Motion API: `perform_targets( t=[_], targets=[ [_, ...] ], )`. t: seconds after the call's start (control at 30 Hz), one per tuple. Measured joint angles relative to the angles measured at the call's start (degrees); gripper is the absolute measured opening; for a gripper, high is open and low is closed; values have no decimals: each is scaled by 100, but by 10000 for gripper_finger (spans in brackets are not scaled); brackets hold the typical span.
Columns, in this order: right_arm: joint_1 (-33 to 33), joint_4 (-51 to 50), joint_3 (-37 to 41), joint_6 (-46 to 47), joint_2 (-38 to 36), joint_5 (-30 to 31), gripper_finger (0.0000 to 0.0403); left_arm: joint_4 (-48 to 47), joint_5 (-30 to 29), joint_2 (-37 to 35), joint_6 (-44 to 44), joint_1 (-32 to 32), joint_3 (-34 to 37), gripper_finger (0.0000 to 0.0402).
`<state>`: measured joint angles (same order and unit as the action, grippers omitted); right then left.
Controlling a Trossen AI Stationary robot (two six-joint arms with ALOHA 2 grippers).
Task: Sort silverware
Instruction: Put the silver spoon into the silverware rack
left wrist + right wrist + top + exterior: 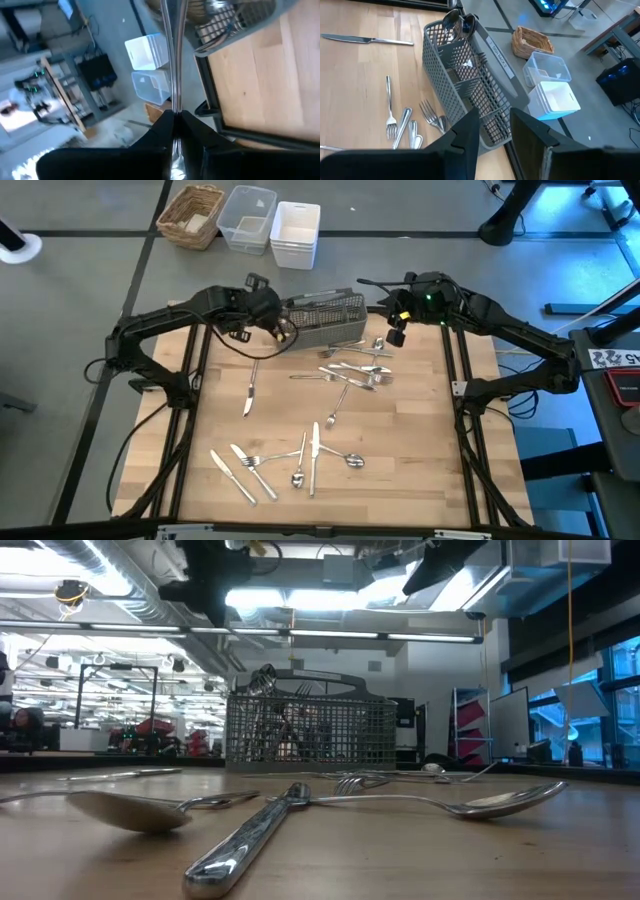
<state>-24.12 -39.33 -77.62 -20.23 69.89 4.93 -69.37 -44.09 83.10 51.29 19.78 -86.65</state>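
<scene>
A grey mesh caddy stands at the table's far edge. Silverware lies loose on the wood: a cluster near the caddy, a lone knife, and another group by the near edge. My left gripper is over the caddy's left end, shut on a thin shiny piece of silverware. My right gripper is open and hovers above the caddy's right end, touching nothing. In the right wrist view spoon heads show above the caddy's far end. My left gripper pinches a slim shiny shaft of silverware between its two fingers. The piece lies along the fingers and sticks out ahead of them, past the caddy's rim, lifted clear of the table. Which kind of piece it is, I cannot tell.
Beyond the far edge sit a wicker basket, a clear bin and a white bin. A black frame runs along the table's sides. Bare wood shows toward the near right.
</scene>
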Motion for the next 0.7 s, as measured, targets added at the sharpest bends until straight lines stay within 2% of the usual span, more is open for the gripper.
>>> perform_targets(
  t=[0.13,0.37,0.7],
  targets=[
    [0,-2,0,-2,2,0,112,-1,-15,238,723,-1,4,16],
    [0,-4,0,-4,7,0,112,-2,-415,668,1897,-1,4,15],
    [0,-7,0,-4,7,0,112,-6,-415,1269,2408,-1,4,23]
  ],
)
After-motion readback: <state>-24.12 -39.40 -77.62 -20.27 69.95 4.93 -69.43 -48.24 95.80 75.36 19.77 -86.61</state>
